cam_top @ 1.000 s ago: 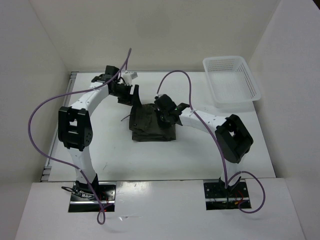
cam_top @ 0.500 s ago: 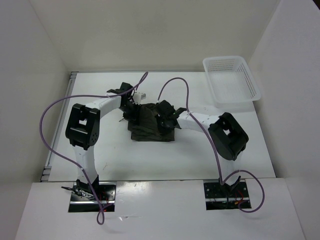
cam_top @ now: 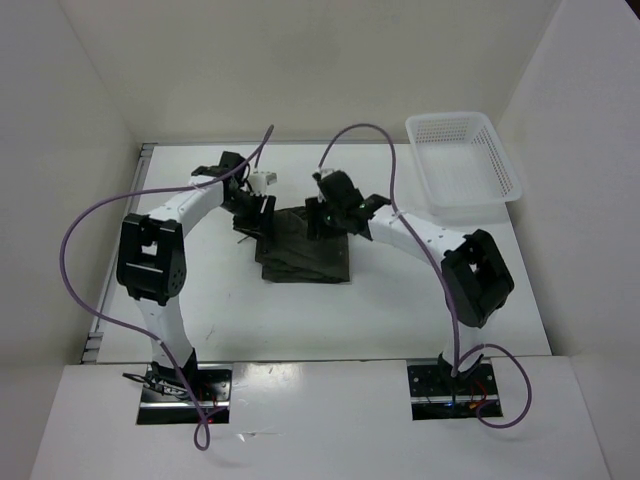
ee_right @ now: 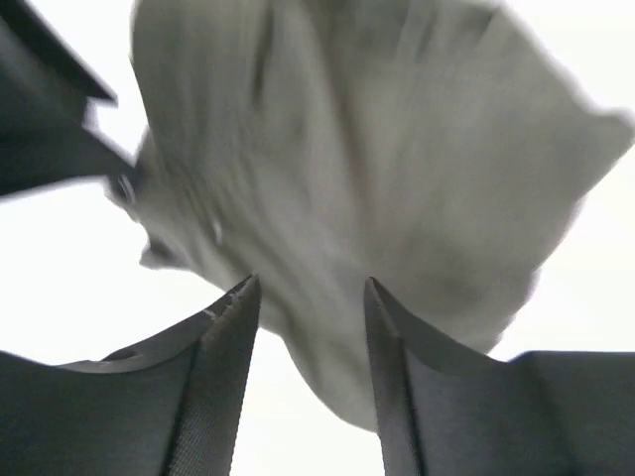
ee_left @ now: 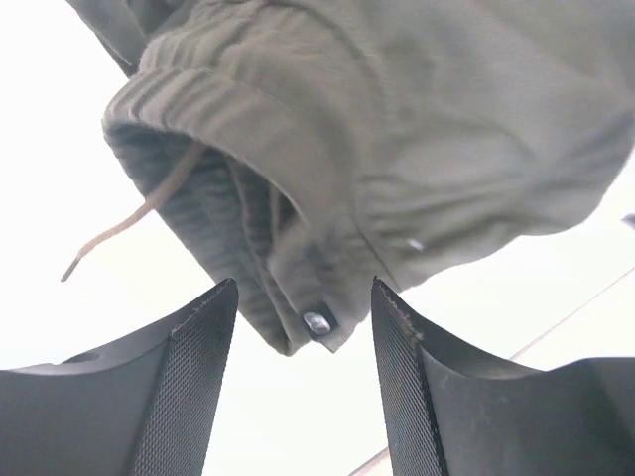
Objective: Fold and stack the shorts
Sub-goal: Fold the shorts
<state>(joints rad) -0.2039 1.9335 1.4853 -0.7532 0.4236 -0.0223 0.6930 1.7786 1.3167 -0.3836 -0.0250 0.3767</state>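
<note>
Shorts (cam_top: 305, 255) — left gripper (cam_top: 261, 211), right gripper (cam_top: 319, 215) at far edge; basket (cam_top: 462, 165) well apart

— What sort of place is this?

— A robotics lab, a test cell by the look of it. The left arm (cam_top: 152, 262) and the right arm (cam_top: 420, 238) are bolted on metal base plates (cam_top: 185, 393) at the near edge of a white table (cam_top: 400, 310).

— Not a home, then, in spite of the shorts (cam_top: 305, 255)?

— No. Plain white panel walls (cam_top: 60, 150) box the table in on three sides. Purple cables (cam_top: 63, 245) loop loose from the arms, and bare wiring (cam_top: 465, 398) shows at the plates. The shorts and a white lattice basket (cam_top: 462, 160) are the only household things.
</note>
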